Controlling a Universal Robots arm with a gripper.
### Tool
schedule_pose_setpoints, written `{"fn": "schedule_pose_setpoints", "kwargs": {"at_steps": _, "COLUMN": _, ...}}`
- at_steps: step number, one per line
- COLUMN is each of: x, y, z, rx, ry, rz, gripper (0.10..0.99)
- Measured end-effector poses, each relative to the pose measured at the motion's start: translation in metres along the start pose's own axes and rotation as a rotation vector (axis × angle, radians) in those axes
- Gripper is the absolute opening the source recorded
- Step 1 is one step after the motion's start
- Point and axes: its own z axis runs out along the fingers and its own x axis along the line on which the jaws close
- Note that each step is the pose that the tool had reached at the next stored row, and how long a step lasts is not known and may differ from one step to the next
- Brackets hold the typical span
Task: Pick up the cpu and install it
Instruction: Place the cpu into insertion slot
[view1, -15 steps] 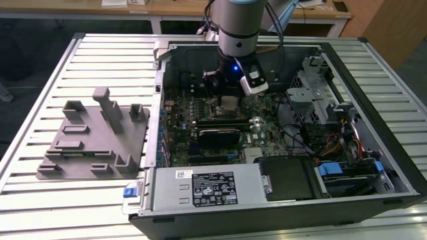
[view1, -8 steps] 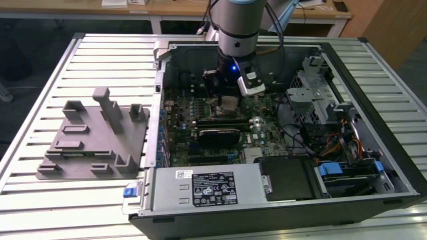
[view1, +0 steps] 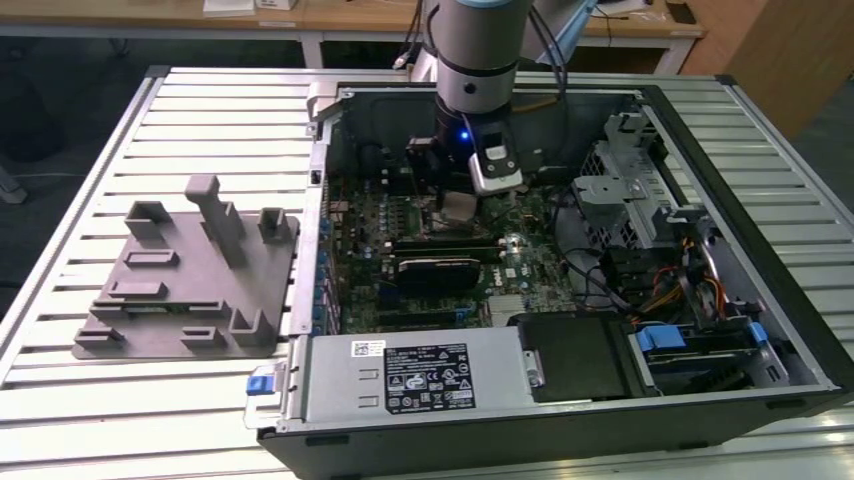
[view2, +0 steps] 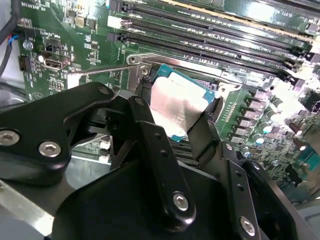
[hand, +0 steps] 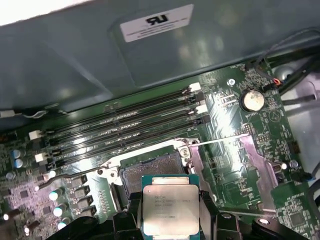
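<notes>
The cpu (hand: 170, 209), a small square chip with a silvery top plate, is held between the two black fingers (hand: 133, 212) of my gripper (hand: 170, 216), which is shut on it by its edges. It hangs just above the open socket (hand: 150, 171) of the green motherboard (hand: 230, 120), partly overlapping the socket's near side. The socket's metal load plate (hand: 256, 165) is swung open to one side. In the second wrist view the cpu (view2: 176, 106) sits tilted over the socket (view2: 207, 92). In the exterior view my gripper (view1: 461, 208) reaches down into the open computer case (view1: 694, 120).
Black memory slots (hand: 125, 125) run just beyond the socket. A grey fixture plate with upright posts (view1: 187, 290) stands on the slatted table at the exterior view's left. The power supply (view1: 414, 375), drive cage (view1: 627, 195) and loose cables (view1: 694, 290) crowd the case.
</notes>
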Motion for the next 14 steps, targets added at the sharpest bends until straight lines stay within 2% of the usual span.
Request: {"fn": "schedule_pose_setpoints", "kwargs": {"at_steps": 14, "x": 0.0, "y": 0.0, "z": 0.0, "rx": 0.002, "ry": -0.0062, "rz": 0.116, "gripper": 0.541}}
